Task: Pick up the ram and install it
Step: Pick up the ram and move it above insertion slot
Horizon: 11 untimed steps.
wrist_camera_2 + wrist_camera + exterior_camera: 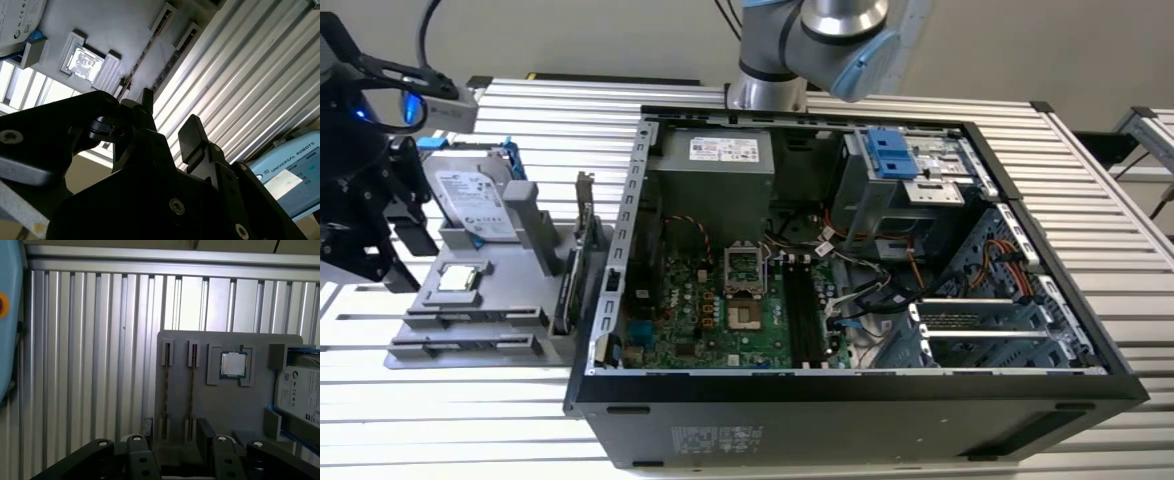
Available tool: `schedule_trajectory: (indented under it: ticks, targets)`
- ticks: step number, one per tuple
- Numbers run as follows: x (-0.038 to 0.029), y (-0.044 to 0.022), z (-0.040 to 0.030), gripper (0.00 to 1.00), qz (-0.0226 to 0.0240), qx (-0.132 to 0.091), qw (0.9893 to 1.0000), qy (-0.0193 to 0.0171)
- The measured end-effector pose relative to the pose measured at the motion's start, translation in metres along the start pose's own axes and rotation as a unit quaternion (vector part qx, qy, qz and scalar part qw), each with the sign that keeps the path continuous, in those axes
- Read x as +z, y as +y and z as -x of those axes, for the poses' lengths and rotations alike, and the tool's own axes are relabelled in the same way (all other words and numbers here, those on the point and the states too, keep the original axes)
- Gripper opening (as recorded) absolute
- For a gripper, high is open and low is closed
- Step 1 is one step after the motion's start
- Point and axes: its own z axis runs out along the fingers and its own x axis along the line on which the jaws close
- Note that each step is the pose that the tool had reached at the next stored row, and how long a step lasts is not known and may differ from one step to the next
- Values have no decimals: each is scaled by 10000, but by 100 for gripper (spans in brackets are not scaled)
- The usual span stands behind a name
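Note:
The ram (190, 390) stands on its edge in a slot of the grey holder (250, 410), beside the square silver chip (233, 364). It shows as a thin dark line. In the second wrist view the ram (142, 57) runs past that chip as well. A similar thin edge (166, 390) fills the neighbouring slot. My gripper (175, 432) hovers above the holder, open, with nothing between its fingers (204, 426); the slots lie just beyond its tips. The gripper (167, 117) also stands open in the second wrist view. In the exterior view the black gripper (403, 228) hangs at the far left, over the holder (507, 300).
An open computer case (854, 390) lies at the exterior view's right, its green motherboard (707, 310) exposed beside dark memory slots (803, 315). On the holder rest a silver hard drive (464, 200) and an upright expansion card (582, 240). Ribbed metal table (90, 365) surrounds everything.

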Motion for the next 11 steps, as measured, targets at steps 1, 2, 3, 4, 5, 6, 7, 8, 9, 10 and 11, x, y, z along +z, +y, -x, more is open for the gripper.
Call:
schedule_trajectory:
  ticks: [1,2,3,4,5,6,7,8,9,10,11]
  targets:
    - [5,0,0,100,0,0,10000,3]
    - [11,0,0,100,0,0,10000,5]
    - [16,0,1,100,0,0,10000,7]
    - [21,0,1,100,0,0,10000,10]
    - [26,0,1,100,1,0,10000,12]
    - [31,0,2,100,1,0,10000,14]
    - [37,0,2,100,1,0,10000,16]
    - [42,0,2,100,1,0,10000,18]
    - [47,1,2,100,1,0,10000,20]
    - [52,1,3,100,1,-1,10000,22]
    - [58,1,3,100,1,0,10000,24]
